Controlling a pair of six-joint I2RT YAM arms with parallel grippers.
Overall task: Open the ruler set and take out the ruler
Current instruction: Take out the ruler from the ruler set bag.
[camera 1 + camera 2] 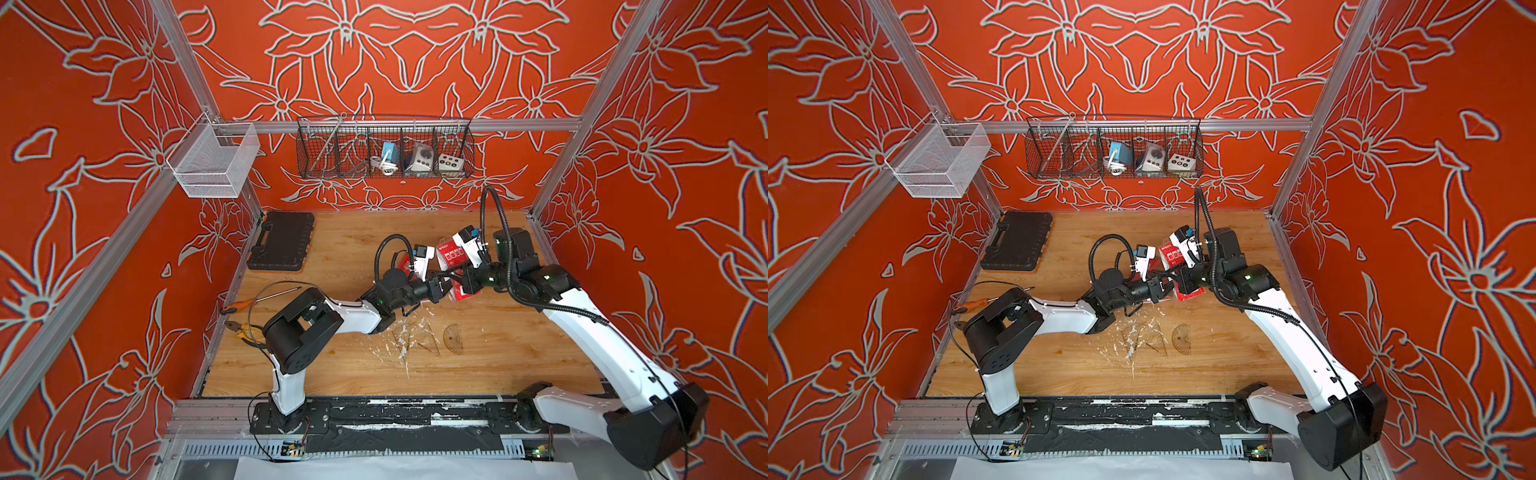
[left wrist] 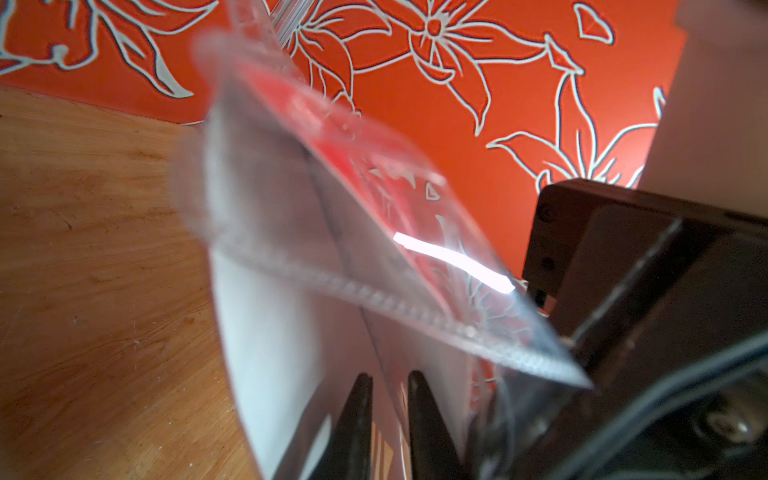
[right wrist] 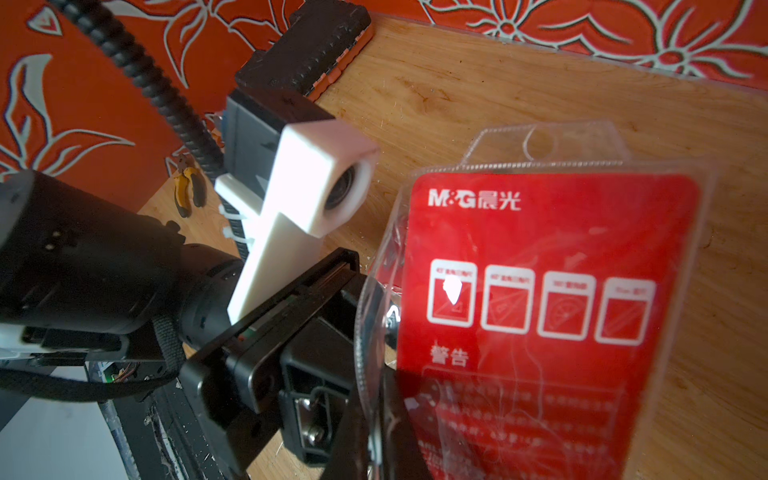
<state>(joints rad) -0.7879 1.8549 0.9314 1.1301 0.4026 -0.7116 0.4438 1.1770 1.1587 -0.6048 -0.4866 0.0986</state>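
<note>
The ruler set [image 1: 451, 254] [image 1: 1172, 255] is a clear plastic packet with a red card inside, held up above the middle of the table. My right gripper [image 3: 374, 415] [image 1: 459, 277] is shut on the packet's side edge [image 3: 368, 340]. My left gripper [image 2: 390, 382] [image 1: 449, 284] reaches in from the opposite side. Its black fingers [image 2: 360, 415] stand a narrow gap apart, either side of a thin pale sheet of the packet [image 2: 353, 199]. The ruler is hidden.
Clear set squares [image 1: 415, 341] and a protractor [image 1: 454, 338] lie among white flakes in front of the arms. A black tool case [image 1: 282, 241] is at the back left, a screwdriver [image 1: 239, 305] and pliers [image 1: 237, 328] by the left edge. Wire baskets [image 1: 384, 147] hang on the back wall.
</note>
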